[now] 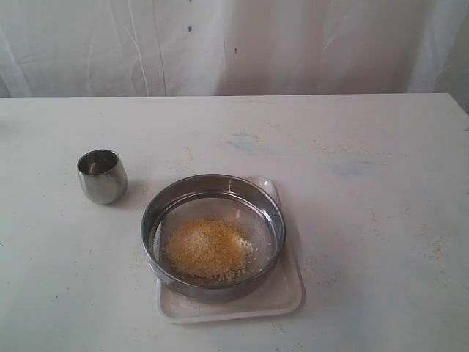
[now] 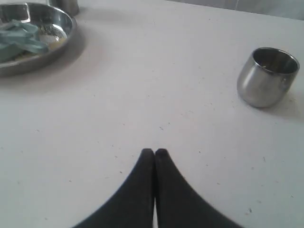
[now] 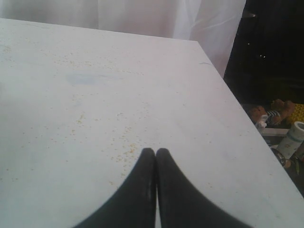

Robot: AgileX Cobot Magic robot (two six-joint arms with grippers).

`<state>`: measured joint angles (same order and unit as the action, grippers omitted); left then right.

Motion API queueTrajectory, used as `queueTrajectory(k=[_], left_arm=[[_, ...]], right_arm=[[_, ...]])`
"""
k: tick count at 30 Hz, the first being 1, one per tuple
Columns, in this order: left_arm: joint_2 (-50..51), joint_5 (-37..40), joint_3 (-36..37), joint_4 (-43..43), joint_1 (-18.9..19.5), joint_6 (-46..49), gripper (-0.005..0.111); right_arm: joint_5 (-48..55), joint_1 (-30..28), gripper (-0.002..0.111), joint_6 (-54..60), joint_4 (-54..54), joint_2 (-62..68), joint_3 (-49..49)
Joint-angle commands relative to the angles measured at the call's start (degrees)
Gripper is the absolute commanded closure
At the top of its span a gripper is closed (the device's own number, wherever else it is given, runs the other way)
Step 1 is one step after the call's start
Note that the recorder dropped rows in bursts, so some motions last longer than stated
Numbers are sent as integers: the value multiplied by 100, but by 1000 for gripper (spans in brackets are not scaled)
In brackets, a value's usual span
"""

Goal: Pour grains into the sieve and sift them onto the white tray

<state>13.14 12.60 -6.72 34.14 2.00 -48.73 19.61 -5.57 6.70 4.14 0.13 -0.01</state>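
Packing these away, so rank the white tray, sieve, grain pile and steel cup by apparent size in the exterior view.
1. white tray, barely ahead; nearly alike with the next
2. sieve
3. grain pile
4. steel cup

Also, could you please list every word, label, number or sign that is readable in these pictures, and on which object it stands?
None can be read.
The cup, sieve and tray show plain surfaces with no marking.
The pale container at the side of the right wrist view is too small and blurred to tell whether it bears a label.
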Motion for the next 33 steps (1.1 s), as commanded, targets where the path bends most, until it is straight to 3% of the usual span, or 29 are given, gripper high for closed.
queueTrajectory(k=[1,9,11,13,18,21,33], left_arm=[[2,-454,373,415,17,-371,107],[-913,-1447,-273,2255,17,-476,107],[-1164,-1345,-453,2780,17,-476,107],[-1314,-742,-538,2907,17,-486,107],[-1314,1072,-828,778,17,-572,107],[-1314,1343,-868,-101,17,-541,107],[-1314,1391,-868,-167,17,-529,107]], right_arm=[[-36,-14,108,12,26,-13,1],[-36,-14,108,12,26,-13,1],[-36,-14,108,12,26,-13,1],[-36,-14,108,12,26,-13,1],[-36,-14,108,12,26,-13,1],[-36,-14,108,12,26,-13,1],[-36,-14,108,12,26,-13,1]])
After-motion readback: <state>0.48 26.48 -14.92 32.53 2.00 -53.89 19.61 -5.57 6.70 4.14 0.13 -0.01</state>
